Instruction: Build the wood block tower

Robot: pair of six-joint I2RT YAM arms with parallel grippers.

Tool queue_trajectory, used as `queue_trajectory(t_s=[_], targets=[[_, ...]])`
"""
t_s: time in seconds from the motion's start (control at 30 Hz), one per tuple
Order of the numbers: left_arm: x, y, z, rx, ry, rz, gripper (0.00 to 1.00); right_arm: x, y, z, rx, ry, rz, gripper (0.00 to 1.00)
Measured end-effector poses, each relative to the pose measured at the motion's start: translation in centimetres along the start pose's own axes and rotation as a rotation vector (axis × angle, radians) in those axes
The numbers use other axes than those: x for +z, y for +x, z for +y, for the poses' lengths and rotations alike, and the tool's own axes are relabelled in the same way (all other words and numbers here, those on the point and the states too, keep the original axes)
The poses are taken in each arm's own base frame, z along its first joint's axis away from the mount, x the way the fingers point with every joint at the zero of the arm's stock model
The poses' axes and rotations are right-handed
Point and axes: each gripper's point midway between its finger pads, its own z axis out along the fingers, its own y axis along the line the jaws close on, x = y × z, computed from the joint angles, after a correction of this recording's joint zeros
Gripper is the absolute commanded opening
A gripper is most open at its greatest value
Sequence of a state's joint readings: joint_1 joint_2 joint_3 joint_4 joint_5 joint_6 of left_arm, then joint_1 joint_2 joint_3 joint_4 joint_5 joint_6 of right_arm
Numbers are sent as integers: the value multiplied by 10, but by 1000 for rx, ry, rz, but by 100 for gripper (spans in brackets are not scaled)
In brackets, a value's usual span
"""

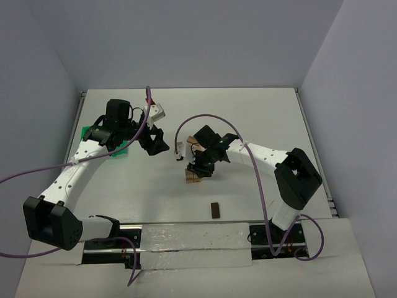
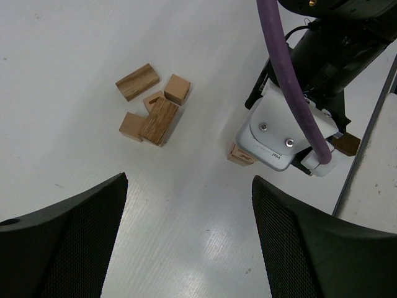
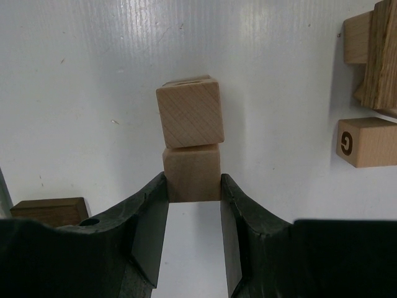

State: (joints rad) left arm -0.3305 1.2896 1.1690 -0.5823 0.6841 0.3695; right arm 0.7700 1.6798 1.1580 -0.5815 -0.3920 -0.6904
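1. Top view: the right hand (image 1: pixel 200 162) sits over the tower (image 1: pixel 192 177) mid-surface; the left hand (image 1: pixel 155 141) hangs at its 10 o'clock.
2. Left wrist: the left hand is spread wide, with loose wood blocks (image 2: pixel 152 112) at 11 o'clock on the surface (image 2: pixel 62 62).
3. Right wrist: the right hand pinches the tower's nearer block, and a cube (image 3: pixel 189 112) touches it at 12 o'clock.

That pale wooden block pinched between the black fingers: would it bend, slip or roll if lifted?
The pale wooden block looks solid, so probably stiff. Its flat sides sit flush against the fingers of the right gripper, so slipping seems unlikely. Square-faced, it should not roll, though it may nudge the tan wooden cube touching it.
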Motion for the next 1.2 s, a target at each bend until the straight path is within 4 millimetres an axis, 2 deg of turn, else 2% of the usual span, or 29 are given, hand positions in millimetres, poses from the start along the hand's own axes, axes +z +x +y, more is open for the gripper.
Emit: queue_trajectory(t_s=[0.63, 1.2], targets=[[0, 0, 0, 0, 0, 0, 87, 0, 0, 0, -11, -1, 0, 41], [0, 0, 0, 0, 0, 0, 87, 0, 0, 0, -15, -1, 0, 37]])
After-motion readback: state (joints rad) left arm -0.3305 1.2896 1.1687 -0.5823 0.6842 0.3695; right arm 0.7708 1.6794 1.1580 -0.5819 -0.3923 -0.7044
